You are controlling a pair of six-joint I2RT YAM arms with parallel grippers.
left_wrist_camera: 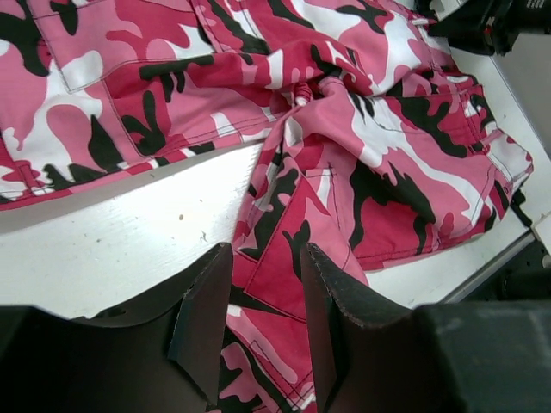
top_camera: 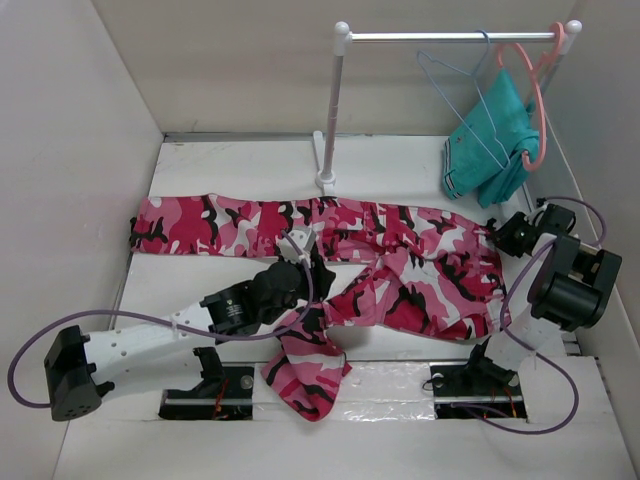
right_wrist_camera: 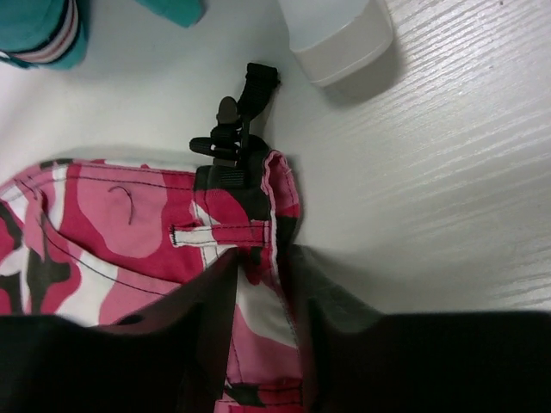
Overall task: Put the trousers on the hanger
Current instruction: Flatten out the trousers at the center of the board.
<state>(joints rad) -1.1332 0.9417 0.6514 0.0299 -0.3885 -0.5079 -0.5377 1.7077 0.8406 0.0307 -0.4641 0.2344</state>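
The trousers [top_camera: 400, 260] lie flat across the middle of the bench [top_camera: 200, 165]. One leg is stretched toward the left edge. The other is folded back toward the near edge, its cuff drooping over between the two arm bases. The waistband points at the right edge.

The right hand [right_wrist_camera: 263, 267] is set on that waistband edge, narrow, with the hem filling the gap between its fingers. It looks like a pinch, just below the black buckle [right_wrist_camera: 228, 142].

The left hand [left_wrist_camera: 265, 258] sits over the folded leg near the crotch. Its jaws are half parted with camouflage cloth lying between them. I cannot tell whether they press the cloth or only straddle it.

The hanger [top_camera: 455, 103] hangs untouched on the rail [top_camera: 450, 37] over the far right corner. It is well apart from the trousers, beside the salmon hanger [top_camera: 540, 110] that carries the teal garment [top_camera: 490, 140].

The step in hand looks like taking hold of the trousers, and nothing is on the hanger yet.

The next move probably calls for a sure grip at the waistband before any lift. The two legs then need gathering together, so that a single narrow bundle can be fed through the wire triangle and draped over its lower bar.
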